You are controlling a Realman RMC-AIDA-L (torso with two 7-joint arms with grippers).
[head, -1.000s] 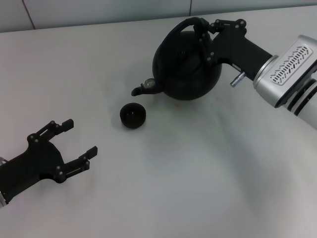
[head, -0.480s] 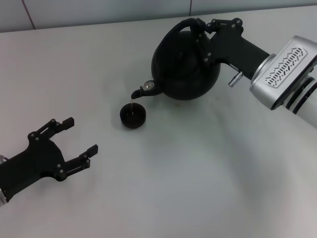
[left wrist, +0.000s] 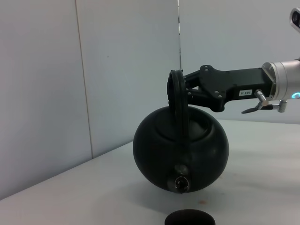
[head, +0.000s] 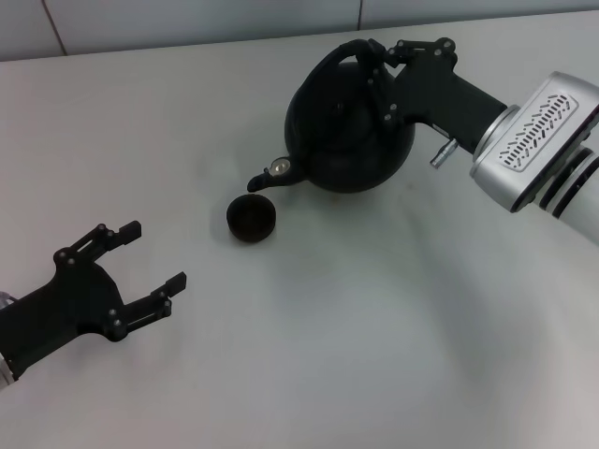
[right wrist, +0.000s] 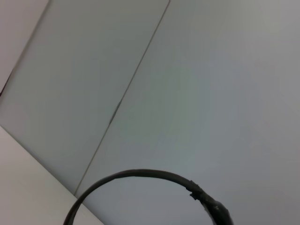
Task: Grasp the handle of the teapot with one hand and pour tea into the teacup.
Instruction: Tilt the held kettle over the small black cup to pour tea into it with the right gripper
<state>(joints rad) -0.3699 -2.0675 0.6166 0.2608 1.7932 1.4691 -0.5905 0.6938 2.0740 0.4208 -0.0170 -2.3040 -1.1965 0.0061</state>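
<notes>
Teapot (head: 348, 131) is big, round and black, and it sits toward the far edge of the white table (head: 374, 355), a bit to my right side. It leans over with its short spout (head: 267, 178) pointing down at the near left. My right gripper (head: 382, 67) is shut tight on the handle (head: 351, 51), the tall black hoop over the top of the pot. My fingers pinch the hoop at its right side, where it gets thicker. My silver right arm (head: 538, 140) comes in from the right edge of the table. From my left wrist view I can see the pot (left wrist: 181, 152) from the spout side, with the hoop (left wrist: 177, 101) standing up over it and my right gripper (left wrist: 180, 89) clamped on the hoop near its top. I cannot tell from there if the pot's bottom touches the table. The teacup (head: 251, 218) is small and black, and it stands on the table just beside the spout tip, a little nearer to me. The spout tip is above the far rim of the cup and does not touch it. In my left wrist view only the top of the cup (left wrist: 190, 218) shows, right under the spout. My left gripper (head: 150, 267) is near the left near corner of the table, well apart from the cup. Its two fingers are spread wide and hold nothing. My right wrist view shows only the hoop (right wrist: 140, 176) bending across a pale wall (right wrist: 211, 70).
</notes>
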